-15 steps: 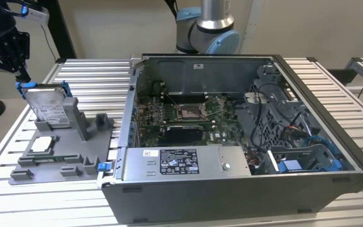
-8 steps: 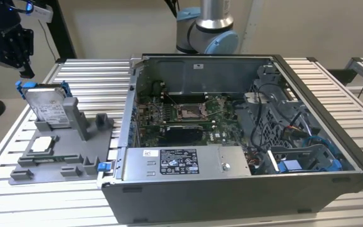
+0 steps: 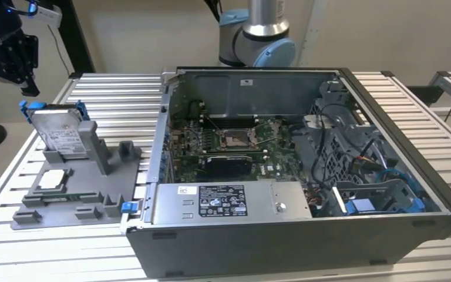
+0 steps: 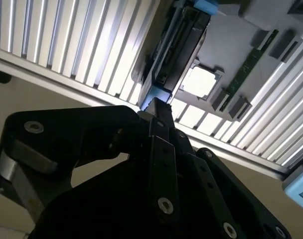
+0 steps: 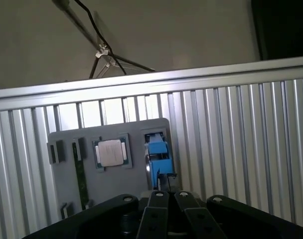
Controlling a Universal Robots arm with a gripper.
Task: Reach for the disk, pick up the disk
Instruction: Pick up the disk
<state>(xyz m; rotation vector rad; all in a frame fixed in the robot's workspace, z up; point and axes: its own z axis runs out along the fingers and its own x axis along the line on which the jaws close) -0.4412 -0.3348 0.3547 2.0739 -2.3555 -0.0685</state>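
Far left of the exterior view, high over the table [image 3: 108,88] edge: gripper [image 3: 28,87] hangs in the air, above the disk [image 3: 57,132] and a little to the exterior view's left of it. Fingers [image 4: 161,144] look drawn close together in both wrist views, with nothing between them.

Disk stands upright on edge in a slot of the grey tray [image 3: 77,197], blue bracket at its sides. No contact; a clear gap separates fingertips from the disk's top edge. In the first wrist view the blue top edge [image 5: 159,152] sits just beyond the fingertips, so the line-up looks roughly right.

Chip [image 3: 53,179] lies flat in the tray, near the disk. Open computer case [image 3: 304,176] stands to the exterior view's right, well apart.

Judgement: reach partly made; closing on the disk, grasp and lift not yet done.
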